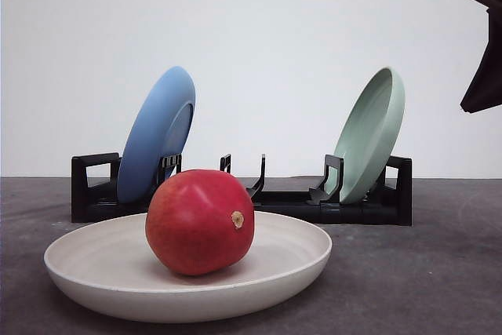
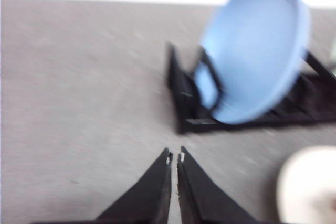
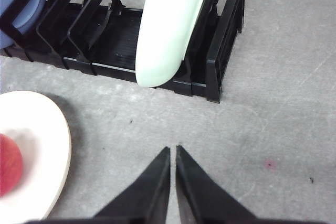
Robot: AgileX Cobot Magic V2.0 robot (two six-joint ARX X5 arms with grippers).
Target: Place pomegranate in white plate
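Grey matte tabletop (image 1: 439,272) against a plain white wall. Front view: pomegranate (image 1: 200,221) sits inside the white plate (image 1: 94,272), roughly centred, stem nub facing the camera. Behind the plate is a black dish rack (image 1: 369,209), with a blue plate (image 1: 157,135) standing in the slot behind the fruit and a pale green plate (image 1: 370,135) further along the rack. Dark part of the right arm (image 1: 485,52) hangs high, well apart from the plate and beyond the green plate's end of the rack.

Left wrist view, blurry: left gripper (image 2: 175,157) has fingers nearly touching, nothing between them, over bare table near the rack (image 2: 184,98) end holding the blue plate (image 2: 252,51). White plate rim (image 2: 304,187) shows at the frame edge.

Right wrist view: right gripper (image 3: 173,150) also pinched narrow and empty, over bare table between the white plate (image 3: 47,140) and the rack (image 3: 215,72) end with the green plate (image 3: 168,30). Pomegranate (image 3: 9,163) is in the plate.

Judgement: placement looks done and the fruit looks settled. What remains is retreat. Keep both arms clear of the plate rim and the rack, and lift before moving sideways so nothing nudges the plate and rolls the fruit.
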